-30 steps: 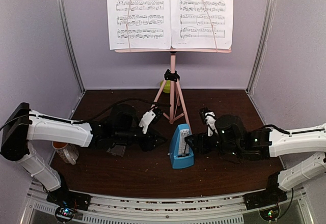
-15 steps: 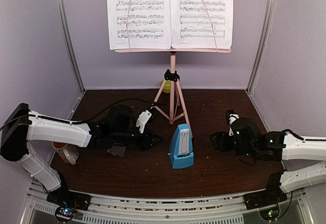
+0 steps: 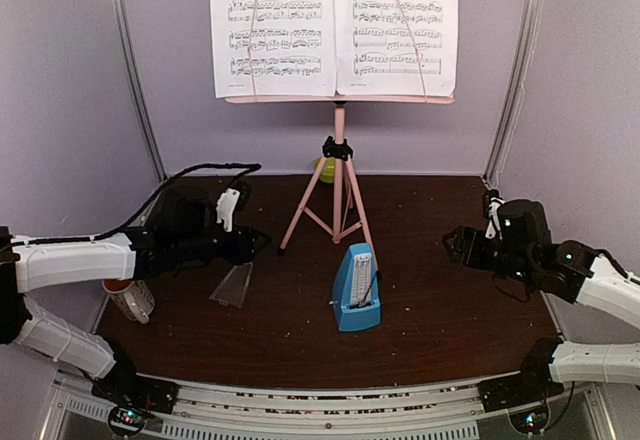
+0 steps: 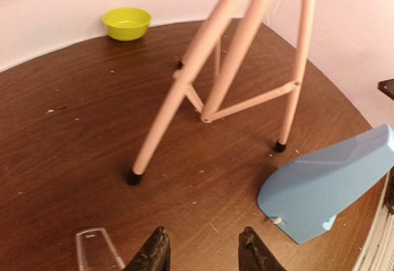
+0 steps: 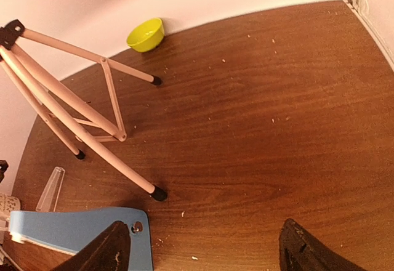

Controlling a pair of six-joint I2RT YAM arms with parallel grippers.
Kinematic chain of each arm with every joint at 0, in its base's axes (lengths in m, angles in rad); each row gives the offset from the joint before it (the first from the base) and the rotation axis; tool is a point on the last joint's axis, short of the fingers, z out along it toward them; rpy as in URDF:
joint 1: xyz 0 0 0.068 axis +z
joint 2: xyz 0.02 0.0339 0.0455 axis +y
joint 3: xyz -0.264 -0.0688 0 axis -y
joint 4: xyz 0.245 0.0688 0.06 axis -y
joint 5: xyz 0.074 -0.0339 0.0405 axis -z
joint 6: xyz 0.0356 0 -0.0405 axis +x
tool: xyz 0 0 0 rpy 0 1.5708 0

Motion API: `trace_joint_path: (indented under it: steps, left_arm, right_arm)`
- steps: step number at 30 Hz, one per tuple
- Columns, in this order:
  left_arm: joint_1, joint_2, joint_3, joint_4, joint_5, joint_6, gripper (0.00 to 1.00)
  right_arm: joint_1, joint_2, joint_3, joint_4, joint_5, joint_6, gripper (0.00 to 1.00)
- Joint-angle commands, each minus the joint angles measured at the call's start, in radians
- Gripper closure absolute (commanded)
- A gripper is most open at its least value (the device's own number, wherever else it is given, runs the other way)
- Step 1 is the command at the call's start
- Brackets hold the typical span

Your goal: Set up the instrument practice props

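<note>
Above the brown table, left arm and right arm hover, jaws apart, empty.

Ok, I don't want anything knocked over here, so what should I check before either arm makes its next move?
1. The music stand is upright with its feet on the table: ok.
2. The left page and the right page sit side by side on the stand: ok.
3. The metronome is upright and apart from the stand's legs: ok.
4. The clear cover is off the metronome: ok, it lies on the table on the left arm's side.
5. The left gripper and the right gripper are open and empty: ok.
6. The metronome is ticking: cannot tell.
</note>
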Motion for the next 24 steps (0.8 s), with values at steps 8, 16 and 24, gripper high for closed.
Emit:
trace_joint_path:
  steps: [8,16,24]
  left_arm:
    - [0.139,-0.116,0.272,-0.357,-0.056,0.065,0.55]
    - [0.138,-0.201,0.319,-0.488,-0.113,-0.100,0.02]
    - [0.139,-0.298,0.248,-0.625,-0.124,-0.206,0.02]
  right_arm:
    - [-0.087,0.048,0.305,-0.110,-0.203,-0.180,0.09]
    - [-0.087,0.015,0.350,-0.111,-0.293,-0.168,0.00]
    - [-0.087,-0.148,0.171,-0.100,-0.304,-0.105,0.00]
